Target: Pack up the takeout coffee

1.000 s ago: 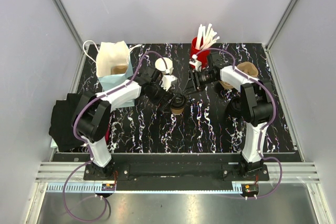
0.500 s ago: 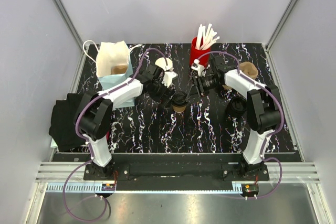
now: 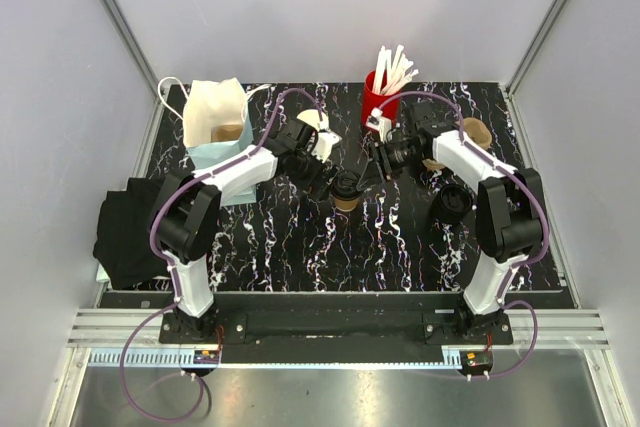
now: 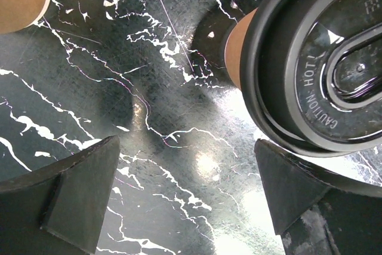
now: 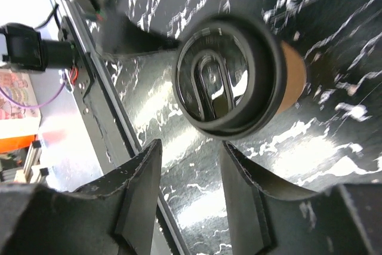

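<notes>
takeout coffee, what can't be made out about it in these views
- Contents of the takeout coffee: the black lid covers it in all three views.
- Right side of the black lid: left wrist view, cut off by the frame edge.
- Lettering on the black lid: right wrist view, blurred; top view, too small.

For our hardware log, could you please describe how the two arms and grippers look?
The left arm and right arm have white shells, black joints and purple cables. The left gripper and right gripper have black, wedge-shaped fingers.
</notes>
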You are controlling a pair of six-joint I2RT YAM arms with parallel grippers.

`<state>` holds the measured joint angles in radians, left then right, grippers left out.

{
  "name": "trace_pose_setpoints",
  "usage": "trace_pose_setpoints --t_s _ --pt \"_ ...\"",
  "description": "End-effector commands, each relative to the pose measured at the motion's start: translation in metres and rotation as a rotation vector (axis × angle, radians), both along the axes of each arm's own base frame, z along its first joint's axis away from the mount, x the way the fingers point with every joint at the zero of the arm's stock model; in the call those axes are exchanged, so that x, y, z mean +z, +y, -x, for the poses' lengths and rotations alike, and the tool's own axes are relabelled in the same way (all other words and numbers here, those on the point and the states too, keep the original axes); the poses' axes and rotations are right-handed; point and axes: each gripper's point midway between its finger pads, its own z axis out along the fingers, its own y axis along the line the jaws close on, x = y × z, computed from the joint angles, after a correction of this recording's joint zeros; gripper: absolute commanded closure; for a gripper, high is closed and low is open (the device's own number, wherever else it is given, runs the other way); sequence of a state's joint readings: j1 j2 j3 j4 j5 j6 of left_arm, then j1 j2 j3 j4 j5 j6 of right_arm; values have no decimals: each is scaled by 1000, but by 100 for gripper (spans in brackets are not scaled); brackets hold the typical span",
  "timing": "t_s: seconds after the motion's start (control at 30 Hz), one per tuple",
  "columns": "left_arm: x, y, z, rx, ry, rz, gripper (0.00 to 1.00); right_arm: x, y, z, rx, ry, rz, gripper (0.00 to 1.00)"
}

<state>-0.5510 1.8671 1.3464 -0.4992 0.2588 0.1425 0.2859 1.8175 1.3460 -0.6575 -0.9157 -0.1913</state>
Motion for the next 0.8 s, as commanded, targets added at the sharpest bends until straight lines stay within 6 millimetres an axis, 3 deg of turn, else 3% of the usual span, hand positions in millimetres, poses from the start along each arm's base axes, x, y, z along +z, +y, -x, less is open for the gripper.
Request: trace_pose_setpoints --t_s 0.0,0.2,0.4,0.6,0.77 --pt "32 -9 -3 -46 -83 69 1 39 4 -30 -22 -119 -48 49" --pt "34 -19 8 -89 -53 119 1 33 12 -60 -69 -124 -64 44" --pt "32 -29 15 -120 -35 134 1 7 22 -80 -71 -59 -80 41" --pt "25 -31 11 -104 -34 119 1 -11 29 -71 -37 28 -117 42" --pt "28 -29 0 -73 -68 96 1 -8 23 -53 -27 32 -110 44"
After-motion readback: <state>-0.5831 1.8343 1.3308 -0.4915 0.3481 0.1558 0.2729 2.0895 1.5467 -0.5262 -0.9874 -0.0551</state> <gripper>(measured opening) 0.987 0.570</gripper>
